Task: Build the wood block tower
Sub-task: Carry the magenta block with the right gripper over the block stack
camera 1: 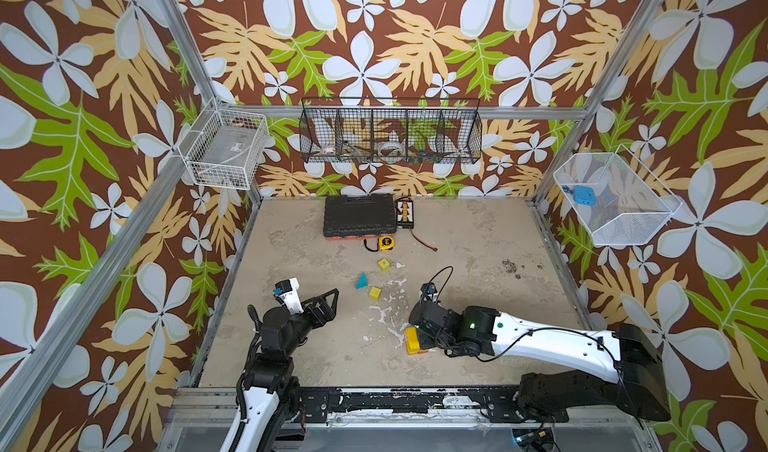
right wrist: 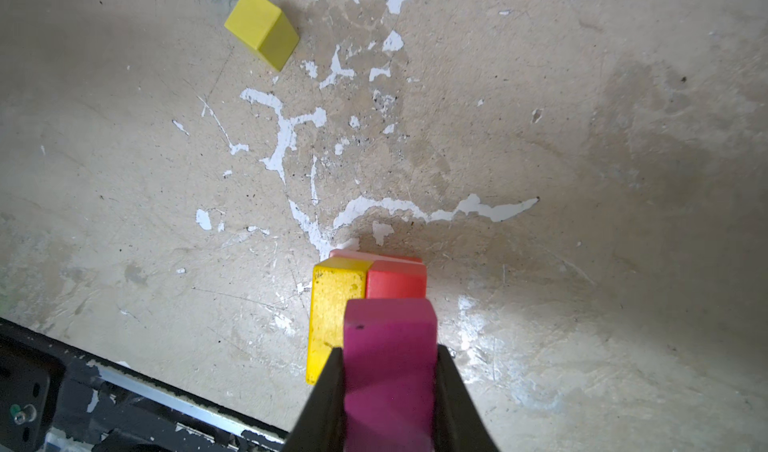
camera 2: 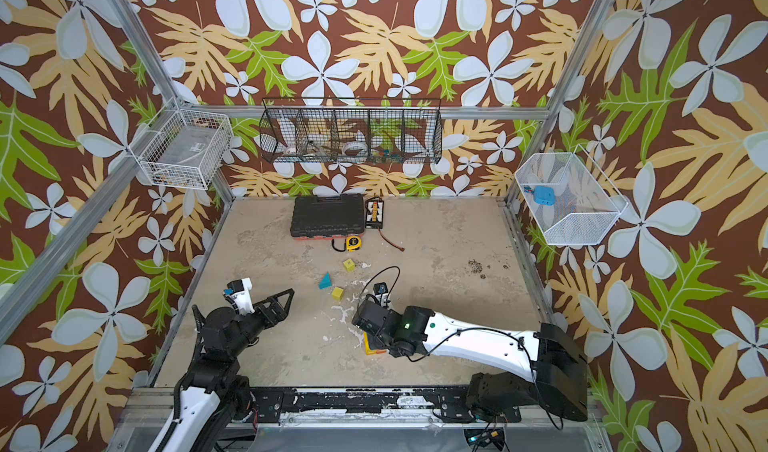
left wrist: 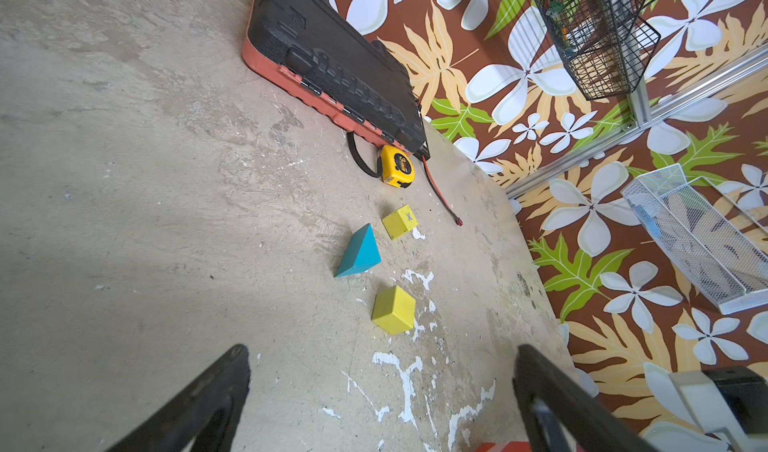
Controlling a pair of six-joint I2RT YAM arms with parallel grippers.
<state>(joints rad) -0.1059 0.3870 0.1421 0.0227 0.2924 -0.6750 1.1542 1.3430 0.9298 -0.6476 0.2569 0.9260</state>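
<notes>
One magenta block (right wrist: 388,371) is clamped in my right gripper (right wrist: 390,347), over the yellow-and-red tower (right wrist: 332,304) near the table (camera 1: 332,358) front edge. Placement step, apparently: lower squarely, then release. My left gripper (left wrist: 382,348) stands apart, empty.

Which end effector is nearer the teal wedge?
Left. The left end effector sits left of the teal wedge; the right end effector, gripping a magenta block, is farther off.
</notes>
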